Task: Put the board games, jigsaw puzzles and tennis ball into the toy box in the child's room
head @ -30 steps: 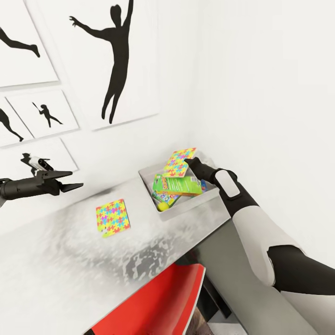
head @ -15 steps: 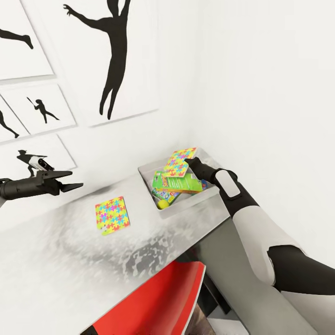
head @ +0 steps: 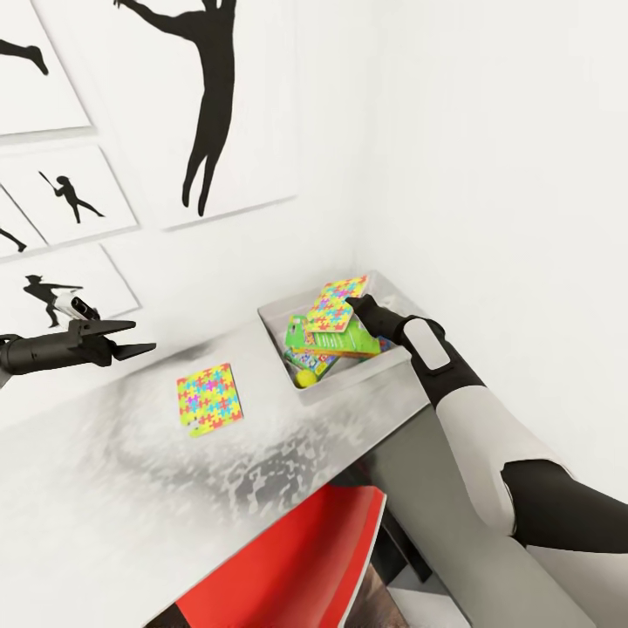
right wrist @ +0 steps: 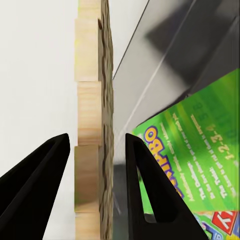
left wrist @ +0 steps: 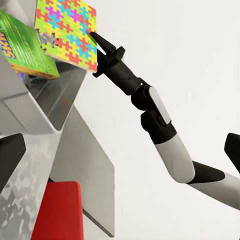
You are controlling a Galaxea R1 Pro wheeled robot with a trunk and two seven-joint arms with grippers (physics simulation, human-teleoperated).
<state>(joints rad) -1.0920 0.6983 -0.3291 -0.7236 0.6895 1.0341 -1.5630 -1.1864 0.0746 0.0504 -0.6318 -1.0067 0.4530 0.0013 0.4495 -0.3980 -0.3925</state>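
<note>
Jigsaw puzzle (head: 337,302) tilted on edge above toy box (head: 281,319), between right fingers (head: 352,304).

The right arm (head: 488,436) ran from the lower right of the head view up toward the middle, white forearm leading into a black wrist. Its gripper (head: 351,307) sat just right of centre, fingers set either side of the edge of a jigsaw puzzle (head: 336,303), the piece standing between them in the right wrist view. The left arm (head: 35,351) reached in from the left edge at mid-height, level, its gripper (head: 139,338) with fingers spread apart and nothing between them.
</note>
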